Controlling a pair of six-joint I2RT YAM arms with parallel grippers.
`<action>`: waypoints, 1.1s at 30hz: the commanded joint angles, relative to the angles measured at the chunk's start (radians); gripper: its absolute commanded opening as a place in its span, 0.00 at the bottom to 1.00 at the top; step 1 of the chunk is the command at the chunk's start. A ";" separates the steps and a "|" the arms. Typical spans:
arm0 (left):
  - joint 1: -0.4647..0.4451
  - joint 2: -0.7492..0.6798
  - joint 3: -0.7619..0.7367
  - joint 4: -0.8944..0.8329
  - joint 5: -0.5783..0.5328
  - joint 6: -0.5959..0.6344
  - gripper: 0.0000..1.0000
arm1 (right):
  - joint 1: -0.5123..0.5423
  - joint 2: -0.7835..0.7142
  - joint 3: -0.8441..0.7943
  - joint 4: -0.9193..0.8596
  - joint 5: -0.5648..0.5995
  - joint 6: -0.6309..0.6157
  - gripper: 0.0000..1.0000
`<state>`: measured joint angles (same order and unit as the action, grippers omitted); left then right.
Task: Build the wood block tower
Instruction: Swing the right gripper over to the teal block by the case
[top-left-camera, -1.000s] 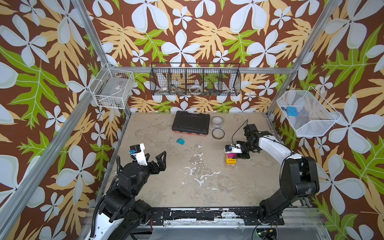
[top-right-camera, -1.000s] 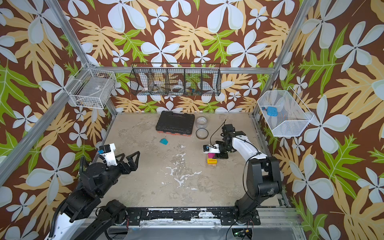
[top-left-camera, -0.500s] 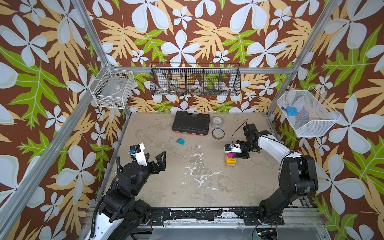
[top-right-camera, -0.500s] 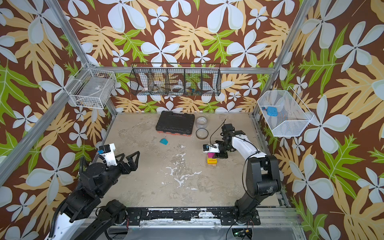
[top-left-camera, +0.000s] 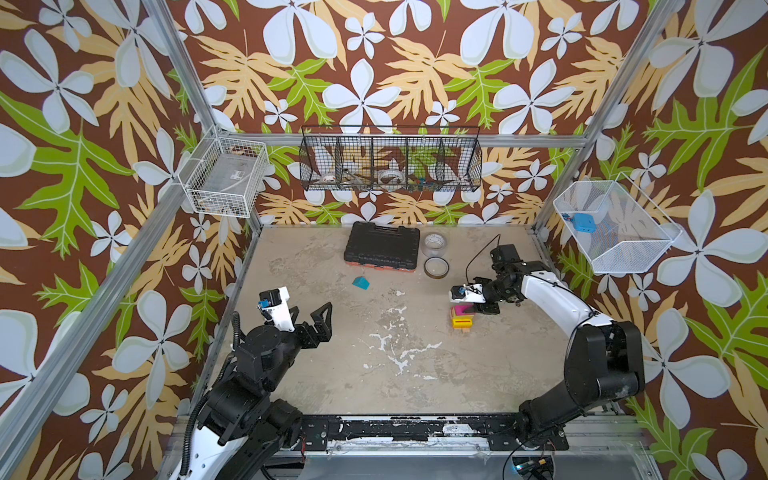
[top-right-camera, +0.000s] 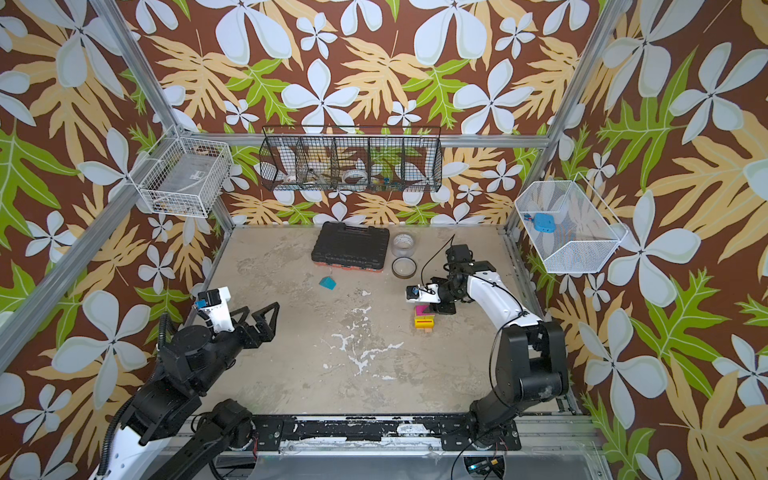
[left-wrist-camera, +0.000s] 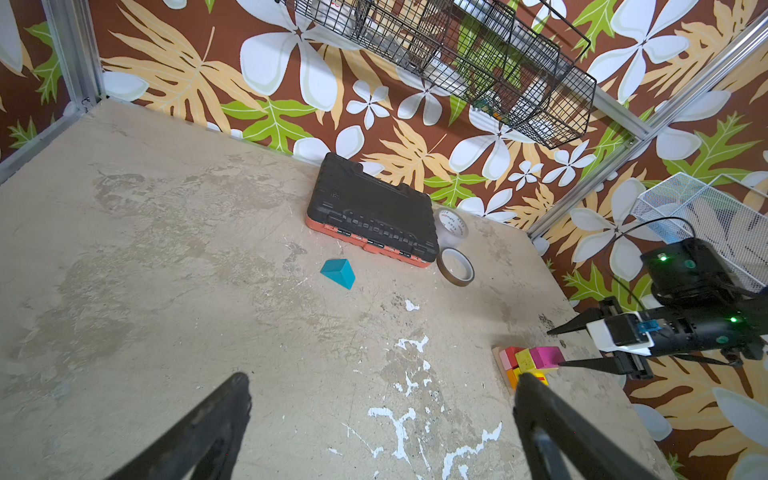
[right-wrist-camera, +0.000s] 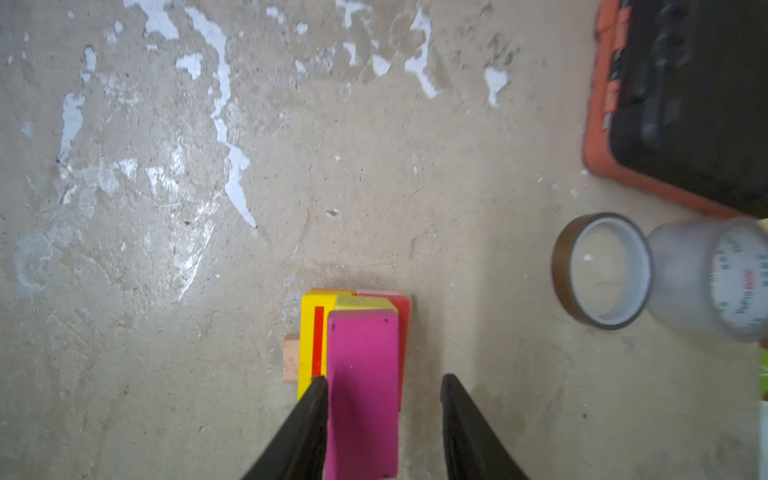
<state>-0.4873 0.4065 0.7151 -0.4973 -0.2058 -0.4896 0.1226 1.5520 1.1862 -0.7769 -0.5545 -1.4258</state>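
Note:
The tower (top-left-camera: 462, 318) stands right of the table's middle: a plain wood base, a yellow-red striped brick (right-wrist-camera: 312, 340), red and yellow-green blocks, and a magenta block (right-wrist-camera: 362, 386) on top. My right gripper (right-wrist-camera: 384, 378) is open astride the magenta block; one finger lies against its side, and a gap shows at the other. In both top views its fingers (top-right-camera: 432, 308) reach over the stack. A teal wedge (top-left-camera: 360, 283) lies alone near the table's middle back. My left gripper (top-left-camera: 312, 308) hovers open and empty at the left front.
A black tool case (top-left-camera: 382, 248) lies at the back, with a clear tape roll (top-left-camera: 435, 242) and a brown tape roll (top-left-camera: 436, 267) beside it, close behind the tower. Wire baskets hang on the left, back and right walls.
The right gripper's jaws have spread slightly around the magenta block on the tower. The left arm has not moved.

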 joint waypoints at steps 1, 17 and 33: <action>0.000 -0.003 -0.002 0.011 -0.010 0.002 1.00 | 0.002 -0.072 -0.009 0.088 -0.137 0.014 0.46; 0.000 -0.002 -0.002 0.009 -0.018 0.001 1.00 | 0.231 -0.165 0.101 0.254 -0.243 0.267 0.52; 0.000 0.004 -0.005 0.013 -0.023 0.003 1.00 | 0.491 0.405 0.696 -0.012 0.163 0.692 0.68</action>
<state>-0.4873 0.4080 0.7124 -0.4973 -0.2134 -0.4927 0.6052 1.8961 1.8004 -0.6758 -0.5133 -0.8886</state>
